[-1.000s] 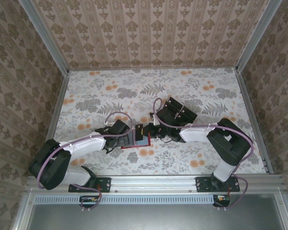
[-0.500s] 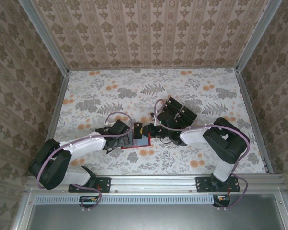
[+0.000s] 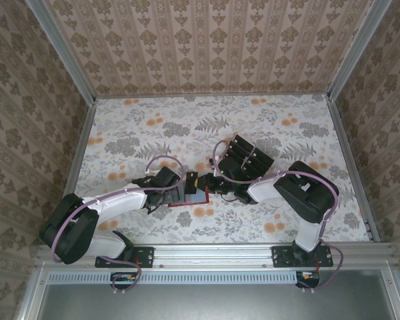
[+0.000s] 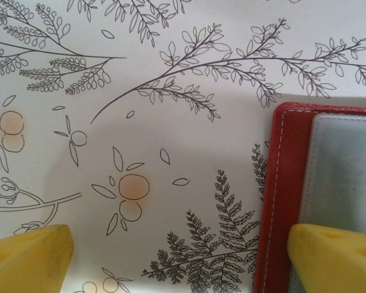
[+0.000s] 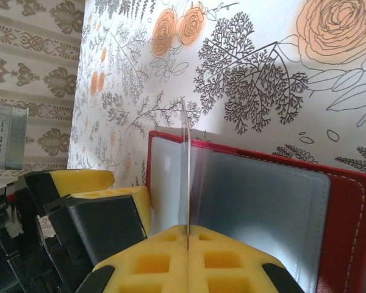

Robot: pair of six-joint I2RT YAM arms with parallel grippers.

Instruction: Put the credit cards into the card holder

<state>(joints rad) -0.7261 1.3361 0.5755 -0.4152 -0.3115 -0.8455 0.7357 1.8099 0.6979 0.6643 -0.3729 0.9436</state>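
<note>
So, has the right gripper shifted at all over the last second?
Yes, slightly. The right gripper, shut on a credit card, has moved only a little, still over the card holder.

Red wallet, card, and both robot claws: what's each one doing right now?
card holder: lying open on the table, clear pockets facing up.
credit card: pinched by one long side, held over the open card holder.
right gripper: shut on the credit card.
left gripper: open wide, one finger over the card holder's edge.

White-and-black arms, mauve cables, yellow finger pads
</note>
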